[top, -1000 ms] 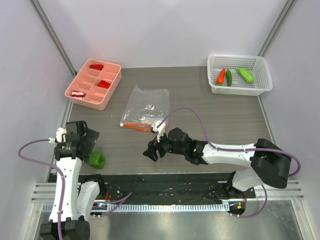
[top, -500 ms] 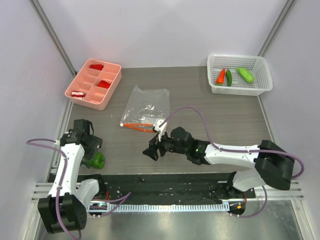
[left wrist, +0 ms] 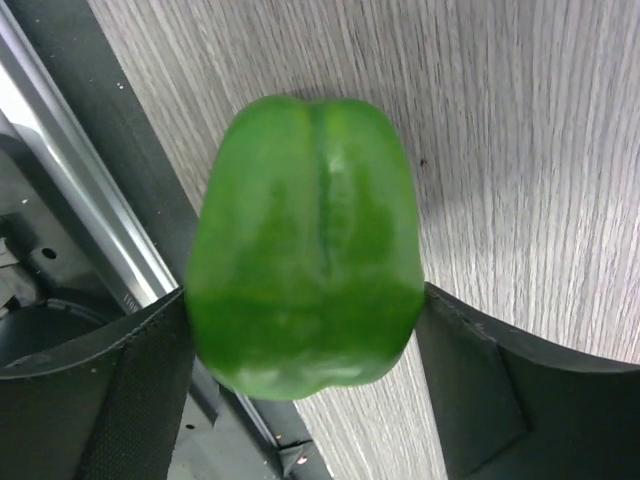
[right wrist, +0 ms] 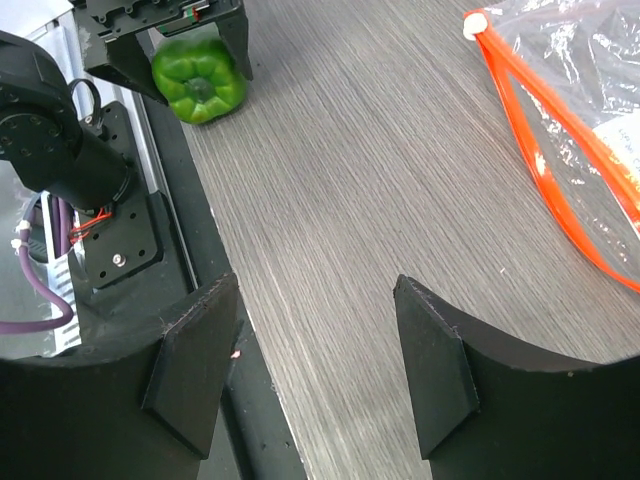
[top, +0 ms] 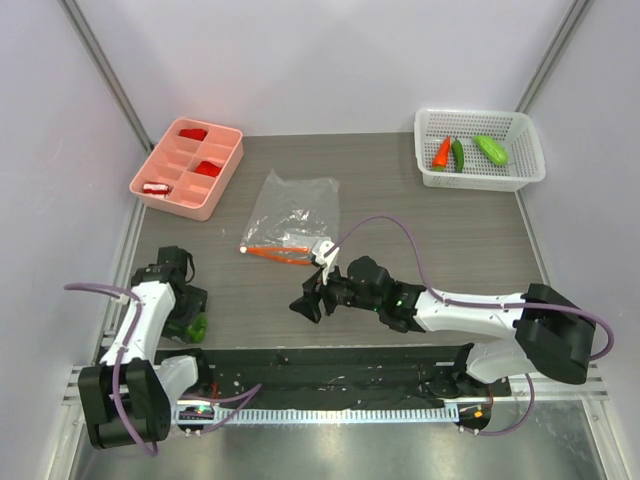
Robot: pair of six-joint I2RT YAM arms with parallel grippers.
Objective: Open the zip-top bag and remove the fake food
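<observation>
The clear zip-top bag point(top: 295, 208) lies flat mid-table, its orange-red zip strip point(top: 272, 252) at the near edge; it also shows in the right wrist view point(right wrist: 590, 60). The green bell pepper point(left wrist: 310, 250) sits at the table's near left edge. My left gripper point(top: 184, 312) is down over it, a finger touching each side. My right gripper point(top: 306, 303) is open and empty, well above bare table just near the zip strip. An orange-red carrot piece point(top: 441, 152), a dark green chili point(top: 458, 154) and a light green oblong piece point(top: 490, 148) lie in the white mesh basket point(top: 480, 181).
A pink divided tray point(top: 150, 166) with small red blocks stands at the back left. The black base rail point(top: 330, 360) runs along the table's near edge, right beside the pepper. Grey walls close in both sides.
My left gripper has swung down and inward onto the green pepper, which now sits between its fingers. My right gripper has barely moved and stays open.
</observation>
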